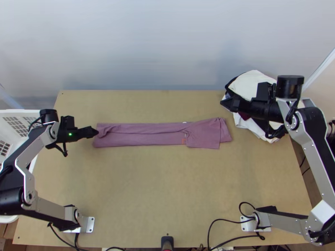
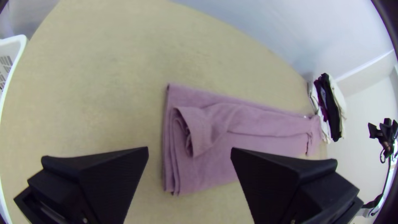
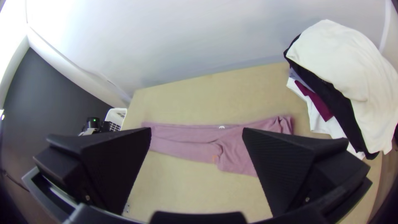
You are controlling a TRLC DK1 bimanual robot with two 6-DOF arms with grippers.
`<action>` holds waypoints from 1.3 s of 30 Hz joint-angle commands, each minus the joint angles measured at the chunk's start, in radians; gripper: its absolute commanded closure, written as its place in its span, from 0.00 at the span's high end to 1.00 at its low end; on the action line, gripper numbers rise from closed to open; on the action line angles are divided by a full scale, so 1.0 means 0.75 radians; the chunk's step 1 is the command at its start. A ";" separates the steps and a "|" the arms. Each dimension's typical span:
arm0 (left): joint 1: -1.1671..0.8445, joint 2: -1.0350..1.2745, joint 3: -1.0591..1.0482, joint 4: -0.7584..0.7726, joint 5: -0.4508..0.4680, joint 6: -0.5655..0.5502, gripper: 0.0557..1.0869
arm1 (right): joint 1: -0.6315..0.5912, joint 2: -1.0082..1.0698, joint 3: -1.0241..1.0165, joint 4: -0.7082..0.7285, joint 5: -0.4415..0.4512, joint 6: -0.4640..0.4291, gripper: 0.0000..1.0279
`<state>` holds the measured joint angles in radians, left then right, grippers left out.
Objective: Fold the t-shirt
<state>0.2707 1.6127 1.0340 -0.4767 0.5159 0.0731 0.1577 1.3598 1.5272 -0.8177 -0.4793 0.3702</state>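
In the top view, my left gripper (image 1: 94, 132) is at the left end of the mauve t-shirt (image 1: 146, 139), and my right gripper (image 1: 224, 103) is by the clothes pile. The shirt lies as a long folded strip, with a sleeve-like part spread over its right end. At its left end, the left wrist view shows stacked layers and a turned-back flap on the shirt (image 2: 211, 170); my left gripper (image 2: 189, 153) is open, holding nothing. My right gripper (image 3: 197, 132) is open and empty in the right wrist view, with the shirt (image 3: 186, 150) beyond it.
A pile of white, black and dark red clothes (image 1: 253, 85) lies at the table's back right corner. At the left edge stands a white plastic basket (image 1: 21, 113). Bare wooden table (image 1: 159, 184) stretches in front of the shirt, with cables along the near edge.
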 commanded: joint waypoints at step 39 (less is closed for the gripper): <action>0.044 0.116 -0.043 0.057 -0.074 -0.026 0.04 | -0.022 0.005 0.062 -0.051 -0.013 0.100 0.97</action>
<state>0.1947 1.7367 1.0283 -0.3840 0.4774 -0.0349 0.1474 1.3819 1.6054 -0.8516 -0.4835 0.4377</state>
